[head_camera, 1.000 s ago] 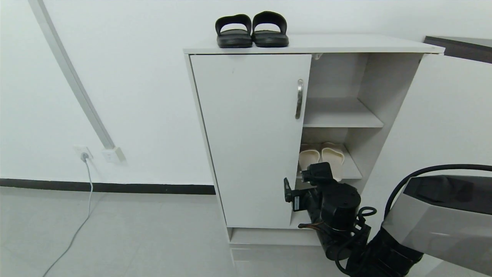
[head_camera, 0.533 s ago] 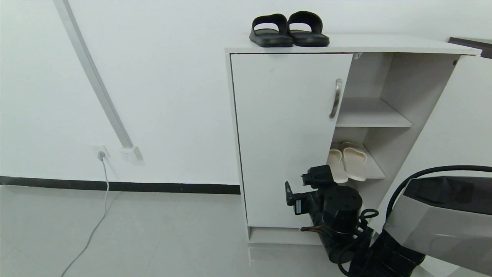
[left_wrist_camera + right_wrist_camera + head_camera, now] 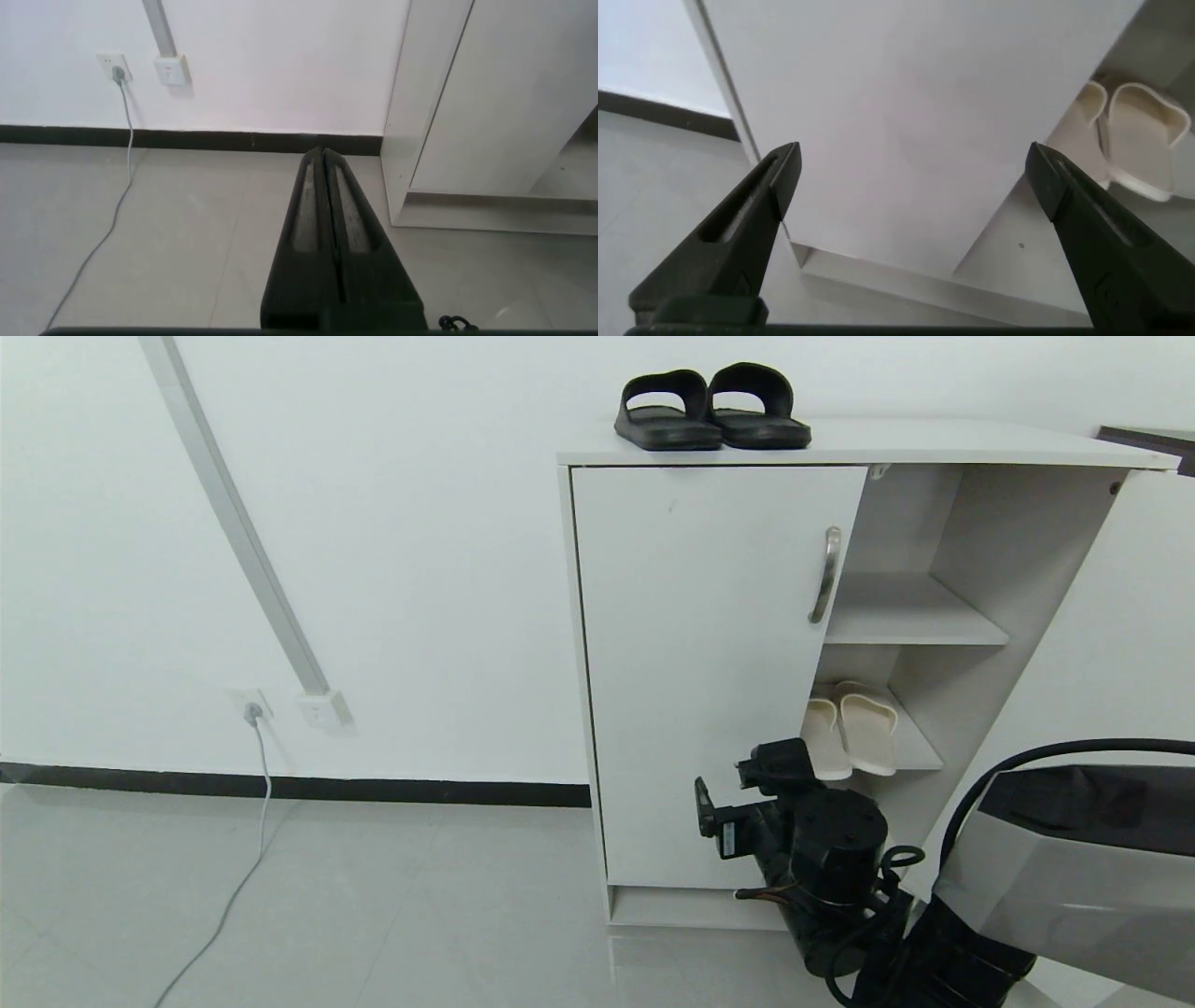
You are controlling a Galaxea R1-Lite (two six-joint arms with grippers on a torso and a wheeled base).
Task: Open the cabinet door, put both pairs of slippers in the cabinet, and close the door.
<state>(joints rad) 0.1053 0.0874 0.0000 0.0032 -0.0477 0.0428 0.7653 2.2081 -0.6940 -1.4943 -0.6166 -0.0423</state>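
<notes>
A pair of black slippers (image 3: 712, 409) stands on top of the white cabinet (image 3: 934, 441). Its left door (image 3: 700, 663) with a metal handle (image 3: 825, 575) is closed; the right door (image 3: 1102, 635) is swung wide open. A pair of cream slippers (image 3: 850, 735) (image 3: 1130, 135) lies side by side on the lower shelf inside. My right gripper (image 3: 738, 784) (image 3: 913, 157) is open and holds nothing, low in front of the closed door's bottom corner. My left gripper (image 3: 323, 154) is shut on nothing above the floor, left of the cabinet's base (image 3: 486, 201).
The upper shelf (image 3: 910, 616) inside is bare. A wall socket (image 3: 250, 713) with a grey cable trailing over the tiled floor sits to the left, under a slanted conduit (image 3: 233, 523). Open floor lies left of the cabinet.
The head camera has turned, so the cabinet now shows farther right in the picture. My right arm is now farther left before the cabinet; slippers and doors are unmoved.
</notes>
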